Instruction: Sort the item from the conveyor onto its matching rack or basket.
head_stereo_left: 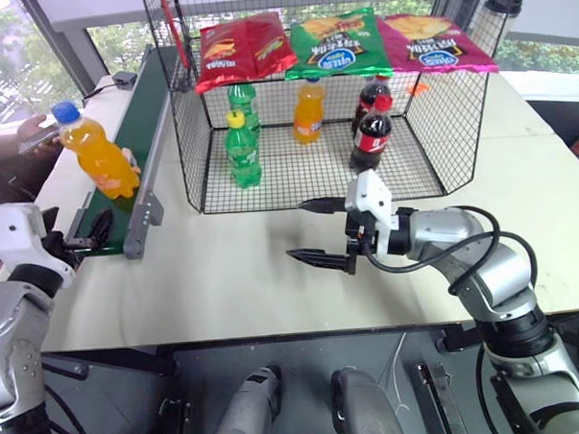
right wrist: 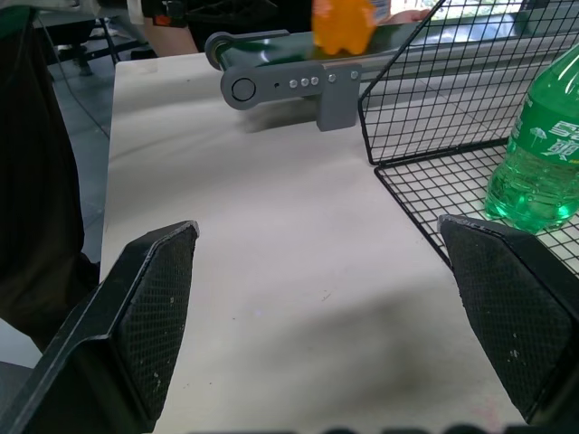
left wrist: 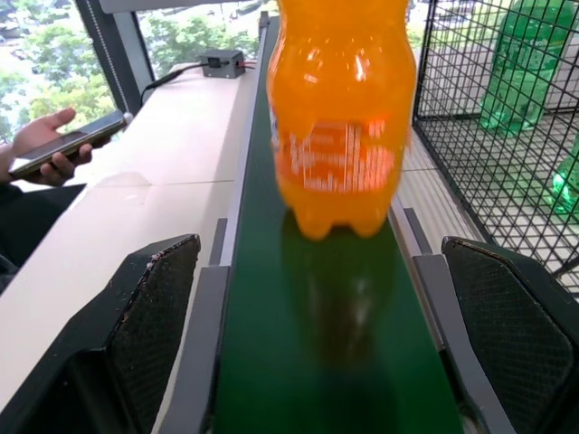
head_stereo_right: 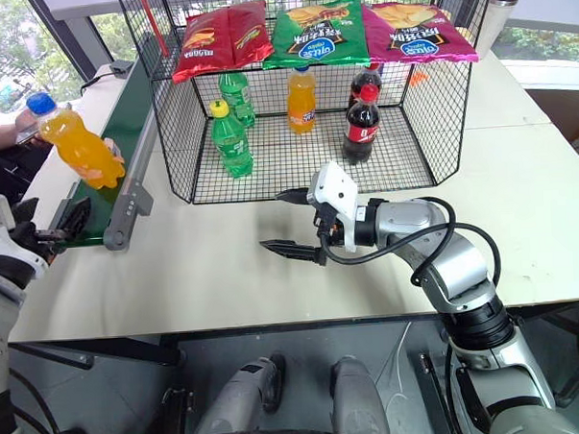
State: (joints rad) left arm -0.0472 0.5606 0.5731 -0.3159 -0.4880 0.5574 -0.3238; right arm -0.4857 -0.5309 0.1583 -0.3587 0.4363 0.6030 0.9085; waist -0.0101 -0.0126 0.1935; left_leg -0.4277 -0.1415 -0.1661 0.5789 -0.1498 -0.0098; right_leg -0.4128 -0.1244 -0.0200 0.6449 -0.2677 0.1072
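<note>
Orange soda bottle (head_stereo_left: 96, 153) on conveyor (left wrist: 335, 344), blue cap in head views; left gripper (left wrist: 330, 344) and right gripper (head_stereo_left: 319, 231) spread, wire cage (head_stereo_left: 196, 163) alongside.

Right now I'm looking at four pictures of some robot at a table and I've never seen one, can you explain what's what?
It is a humanoid robot with two arms ending in black two-fingered jaws. Two pictures come from its head, looking down; two from its wrists. An orange soda bottle with a blue cap stands on a green conveyor. The left gripper waits open at the belt's end, facing the bottle. The right gripper hovers open over the white table. Nothing is held. The wire cage holds green, orange and cola bottles, with chip bags on top.
</note>
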